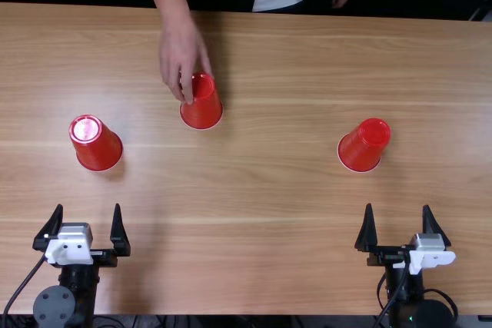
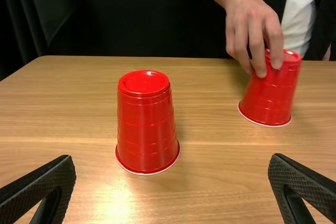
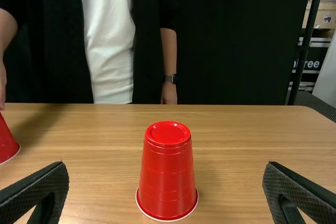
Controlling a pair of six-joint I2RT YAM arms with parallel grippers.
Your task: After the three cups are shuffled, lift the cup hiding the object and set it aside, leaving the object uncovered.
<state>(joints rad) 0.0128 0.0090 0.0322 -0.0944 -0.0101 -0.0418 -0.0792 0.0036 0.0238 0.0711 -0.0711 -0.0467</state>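
There — a person's hand (image 1: 181, 55) touches the middle cup (image 1: 203, 108).

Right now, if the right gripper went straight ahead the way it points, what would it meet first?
Most likely the person's arm or the dark backdrop beyond the table, as it would pass above the upside-down red plastic cup ahead of the right gripper, roughly centred between its open fingers in the right wrist view; how far off they are is unclear.

Left cup (image 1: 96, 144) sat on the surface (image 1: 269, 213) ahead of the left claw (image 1: 86, 209). Right cup (image 1: 364, 146) sat ahead of the right claw (image 1: 397, 209). Middle cup (image 1: 201, 103) sat farther out, between both claws, with a person's hand (image 1: 181, 55) on its top.
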